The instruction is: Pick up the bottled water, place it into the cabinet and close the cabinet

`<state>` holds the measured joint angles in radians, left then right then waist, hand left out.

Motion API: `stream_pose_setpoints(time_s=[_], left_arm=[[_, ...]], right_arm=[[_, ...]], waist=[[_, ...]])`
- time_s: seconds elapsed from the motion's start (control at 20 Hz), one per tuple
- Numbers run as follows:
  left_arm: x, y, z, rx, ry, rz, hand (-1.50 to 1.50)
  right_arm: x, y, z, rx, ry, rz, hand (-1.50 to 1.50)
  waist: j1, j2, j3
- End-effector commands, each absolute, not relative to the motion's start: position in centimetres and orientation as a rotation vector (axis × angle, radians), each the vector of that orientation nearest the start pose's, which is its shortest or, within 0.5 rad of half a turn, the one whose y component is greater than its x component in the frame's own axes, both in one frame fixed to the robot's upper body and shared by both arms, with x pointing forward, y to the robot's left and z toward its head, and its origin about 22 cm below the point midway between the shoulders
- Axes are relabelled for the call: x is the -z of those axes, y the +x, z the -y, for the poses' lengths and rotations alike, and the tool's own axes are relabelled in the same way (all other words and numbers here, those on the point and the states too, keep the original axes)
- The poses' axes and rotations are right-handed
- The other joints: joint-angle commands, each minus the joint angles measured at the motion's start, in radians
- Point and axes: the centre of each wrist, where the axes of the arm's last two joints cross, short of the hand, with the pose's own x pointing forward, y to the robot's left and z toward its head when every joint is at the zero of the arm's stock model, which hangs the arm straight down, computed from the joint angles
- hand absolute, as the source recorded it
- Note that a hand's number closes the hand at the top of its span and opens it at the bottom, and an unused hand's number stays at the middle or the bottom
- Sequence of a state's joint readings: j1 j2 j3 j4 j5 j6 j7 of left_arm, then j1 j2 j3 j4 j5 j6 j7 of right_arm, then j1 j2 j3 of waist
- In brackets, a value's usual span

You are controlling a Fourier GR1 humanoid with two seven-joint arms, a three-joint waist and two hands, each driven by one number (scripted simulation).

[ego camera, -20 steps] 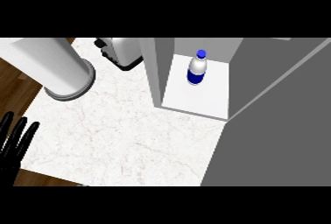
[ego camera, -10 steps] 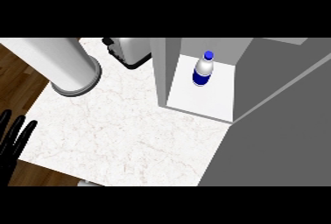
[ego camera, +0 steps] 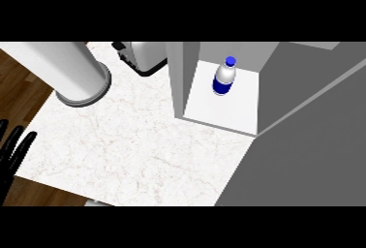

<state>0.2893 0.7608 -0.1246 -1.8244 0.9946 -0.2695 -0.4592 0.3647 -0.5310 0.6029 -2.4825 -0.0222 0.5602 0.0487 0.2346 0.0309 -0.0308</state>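
Note:
The water bottle (ego camera: 224, 79), white with a blue cap and blue label, stands upright on the white shelf of the cabinet (ego camera: 229, 109) at the upper middle. The cabinet's grey door (ego camera: 307, 150) hangs open, filling the right side and lower right of the view. My left hand (ego camera: 13, 155) shows at the left edge with straight fingers pointing up, resting far from the bottle. My right hand does not show.
A large white cylinder (ego camera: 68, 72) stands at the upper left of the marble counter (ego camera: 143, 150). A toaster-like appliance (ego camera: 146, 57) sits just left of the cabinet. Wooden floor shows beyond the counter's left and lower edges.
The view has shifted, so the cabinet, bottle and cylinder sit further right in the picture. My left hand shows less at the left edge. The bottle stays upright on the shelf.

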Motion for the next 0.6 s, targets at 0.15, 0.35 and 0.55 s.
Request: stream_pose_setpoints(time_s=[0.15,0.35,0.55], left_arm=[[-6.9,17.7,-35.1,-0.054,-0.568,1.861,-1.50],[-7.3,18.0,-35.3,-0.040,-0.579,1.870,-1.50],[-7.4,18.2,-35.6,-0.033,-0.592,1.881,-1.50]], right_arm=[[-14.2,9.2,17.6,-1.093,0.830,1.649,1.50],[-13.4,8.8,17.3,-1.066,0.947,1.585,1.50],[-12.8,9.0,17.1,-1.020,1.003,1.558,1.50]], waist=[[-0.005,0.016,0.001],[0.023,0.037,0.001],[0.047,0.050,0.003]])
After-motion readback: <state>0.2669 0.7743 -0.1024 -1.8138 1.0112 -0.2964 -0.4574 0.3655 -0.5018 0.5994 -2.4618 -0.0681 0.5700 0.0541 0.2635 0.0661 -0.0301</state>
